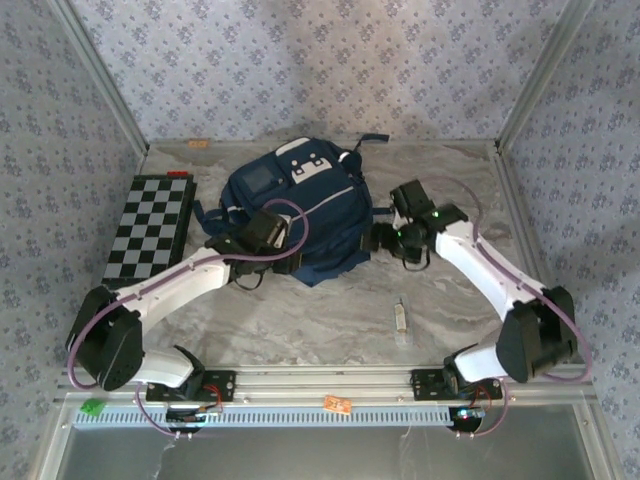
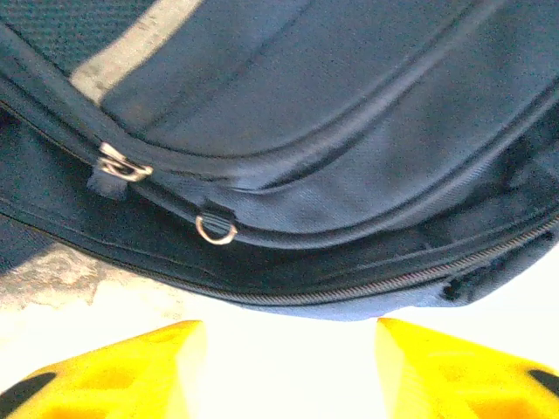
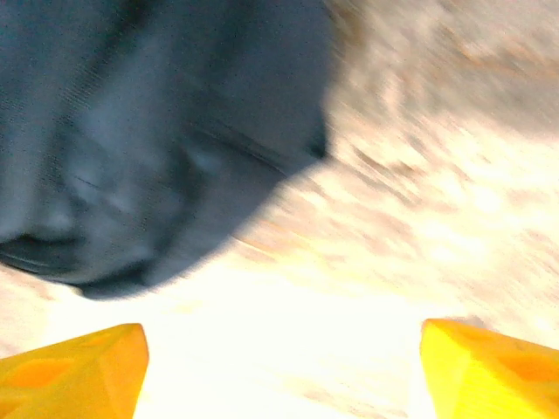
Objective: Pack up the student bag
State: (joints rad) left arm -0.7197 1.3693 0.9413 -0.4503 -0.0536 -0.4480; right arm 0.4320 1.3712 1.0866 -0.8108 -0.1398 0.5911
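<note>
Now left claw and right claw gape beside student bag.

The backpack is navy blue with white patches, a thin pale stripe and silver zip pulls. The board is chequered black and white, red at its far edge. The table is marbled grey and beige; the walls carry a small blue floral print. The left gripper and right gripper have yellow fingers; the arms are white with black joints and purple cables.
</note>
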